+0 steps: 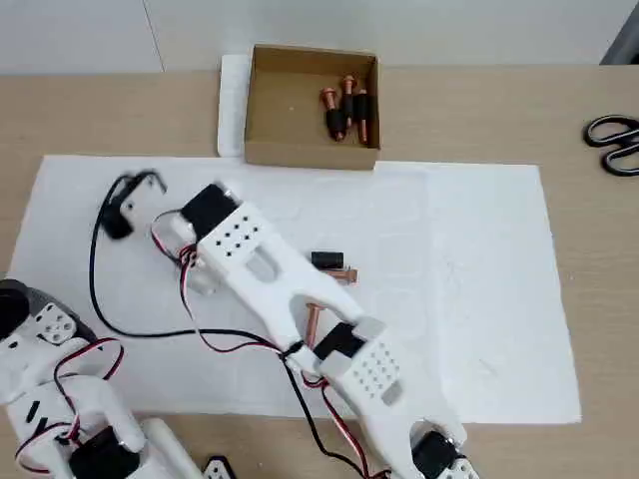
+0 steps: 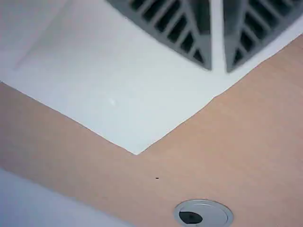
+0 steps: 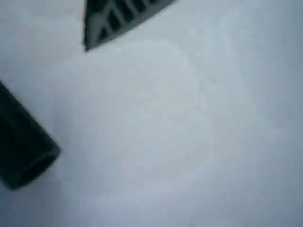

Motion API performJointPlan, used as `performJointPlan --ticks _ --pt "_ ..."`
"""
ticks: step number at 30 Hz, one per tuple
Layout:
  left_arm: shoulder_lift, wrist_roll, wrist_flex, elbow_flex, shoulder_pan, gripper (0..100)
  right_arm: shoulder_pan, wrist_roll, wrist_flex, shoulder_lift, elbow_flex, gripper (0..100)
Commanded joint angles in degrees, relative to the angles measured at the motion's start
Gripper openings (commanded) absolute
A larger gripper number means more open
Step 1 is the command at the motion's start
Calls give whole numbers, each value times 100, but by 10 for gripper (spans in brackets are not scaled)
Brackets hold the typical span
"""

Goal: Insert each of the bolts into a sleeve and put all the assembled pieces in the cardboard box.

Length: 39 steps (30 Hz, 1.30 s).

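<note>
The cardboard box (image 1: pixel 262 150) stands at the back and holds three copper bolts in black sleeves (image 1: pixel 344 110). On the white paper lie a loose black sleeve (image 1: pixel 326 260), a copper bolt (image 1: pixel 345 274) right beside it, and a second bolt (image 1: pixel 313 321) partly under the arm. My right arm stretches from the front edge across the paper. Its gripper (image 1: pixel 135 205) is open, low over the paper's left part, with a black sleeve (image 3: pixel 23 146) (image 1: pixel 118 225) lying beside one finger (image 3: pixel 118 19). My left gripper (image 2: pixel 218 64) is shut and holds nothing. It hangs over the paper's corner with its arm (image 1: pixel 60 399) folded at the front left.
Scissors (image 1: pixel 614 143) lie at the table's right edge. A black cable (image 1: pixel 95 289) loops over the paper's left side. A round grommet (image 2: pixel 202 213) sits in the bare wood beyond the paper's corner (image 2: pixel 136 152). The paper's right third (image 1: pixel 479 299) is bare.
</note>
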Motion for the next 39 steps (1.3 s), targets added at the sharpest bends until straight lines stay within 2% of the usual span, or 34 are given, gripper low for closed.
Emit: performJointPlan --ticks 1,15,35,39 --pt "-53 35 26 -251 -18 6 -13 440 -189 215 -44 220" --pt "-53 35 26 -251 -18 6 119 475 -1156 752 -62 220" --pt "-53 35 26 -251 -18 6 101 475 -1156 796 -53 218" --pt "-53 35 26 -251 -9 6 101 475 -1156 796 -53 132"
